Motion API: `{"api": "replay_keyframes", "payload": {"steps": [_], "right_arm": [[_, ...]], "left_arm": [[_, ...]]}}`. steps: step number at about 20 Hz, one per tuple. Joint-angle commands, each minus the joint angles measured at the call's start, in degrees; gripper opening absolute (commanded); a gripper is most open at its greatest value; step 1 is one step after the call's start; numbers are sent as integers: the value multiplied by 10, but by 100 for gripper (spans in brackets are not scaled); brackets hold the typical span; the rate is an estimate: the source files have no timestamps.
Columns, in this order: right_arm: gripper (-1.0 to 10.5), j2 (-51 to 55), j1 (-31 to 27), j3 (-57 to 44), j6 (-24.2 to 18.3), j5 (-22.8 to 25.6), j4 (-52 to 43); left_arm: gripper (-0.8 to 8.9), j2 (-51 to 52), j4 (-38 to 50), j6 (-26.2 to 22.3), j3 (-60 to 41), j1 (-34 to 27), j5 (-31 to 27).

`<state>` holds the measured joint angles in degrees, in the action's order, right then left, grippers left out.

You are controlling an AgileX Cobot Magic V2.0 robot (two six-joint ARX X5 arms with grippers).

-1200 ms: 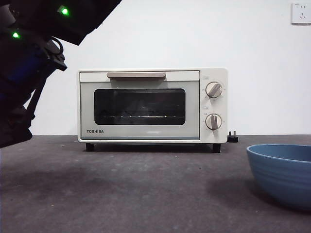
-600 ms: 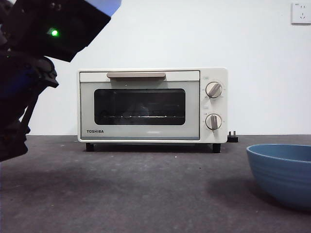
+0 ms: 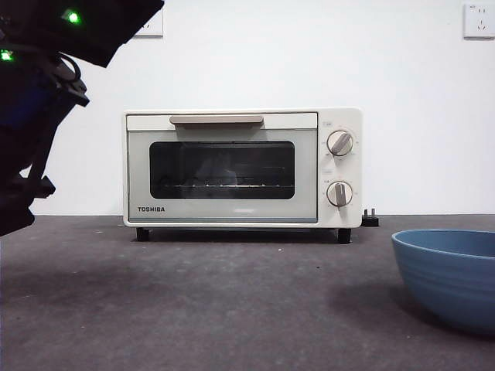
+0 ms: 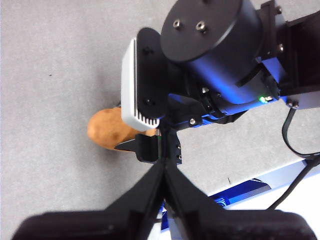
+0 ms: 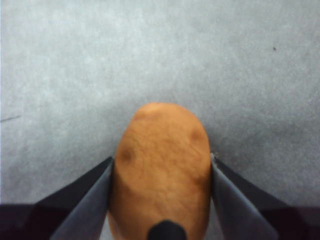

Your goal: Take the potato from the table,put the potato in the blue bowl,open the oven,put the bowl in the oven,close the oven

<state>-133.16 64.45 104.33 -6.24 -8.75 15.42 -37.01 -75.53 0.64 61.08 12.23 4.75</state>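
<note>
The brown potato (image 5: 160, 175) sits between my right gripper's (image 5: 162, 159) two jaws, which press on both its sides above the grey table (image 5: 75, 75). The left wrist view looks down on that same right gripper (image 4: 145, 147) holding the potato (image 4: 105, 131). My left gripper (image 4: 164, 167) hovers above it, shut and holding nothing. The blue bowl (image 3: 448, 274) stands at the right edge of the front view, and nothing shows above its rim. The cream oven (image 3: 232, 166) stands at the back with its door shut. The potato does not show in the front view.
A dark arm (image 3: 31, 116) with green lights fills the front view's upper left; which arm it is cannot be told there. A black plug (image 3: 370, 219) lies beside the oven's right foot. A wall socket (image 3: 479, 19) is at the top right.
The dark arm at the front view's left has shifted a little further left and up. Oven and bowl have not moved.
</note>
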Motion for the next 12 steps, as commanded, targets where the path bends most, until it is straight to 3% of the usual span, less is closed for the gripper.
{"api": "replay_keyframes", "payload": {"steps": [1, 5, 8, 12], "right_arm": [[-12, 6, -12, 20, -3, 7, 56], [-12, 44, -53, 44, -45, 24, 146], [-12, 99, -97, 44, -45, 33, 199], [-12, 195, -140, 44, -61, 95, 310]], "left_arm": [[-5, 2, 0, 3, 1, 1, 16], [-5, 8, 0, 8, 2, 1, 72], [-5, 17, 0, 10, 3, 2, 95], [-5, 22, 0, 13, 6, 1, 107]]}}
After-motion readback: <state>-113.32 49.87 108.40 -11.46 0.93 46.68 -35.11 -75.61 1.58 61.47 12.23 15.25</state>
